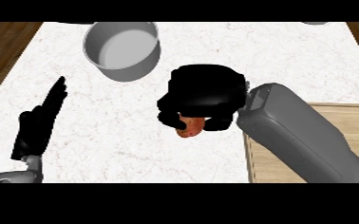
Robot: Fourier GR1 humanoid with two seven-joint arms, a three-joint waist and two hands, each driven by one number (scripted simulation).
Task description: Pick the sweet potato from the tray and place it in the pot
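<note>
My right hand hangs over the white counter between the tray and the pot, fingers curled round the sweet potato. Only the orange-brown lower end of the sweet potato shows below the fingers; the hand hides the rest. The grey pot stands at the back left of the counter, up and to the left of the hand, and nothing shows inside it. The light wooden tray lies at the lower right, mostly covered by my right forearm. At the left edge my left hand rests open, fingers pointing up.
Dark wooden floor shows beyond the counter's left edge and at the top right corner. A pale grey object peeks in at the back right edge.
</note>
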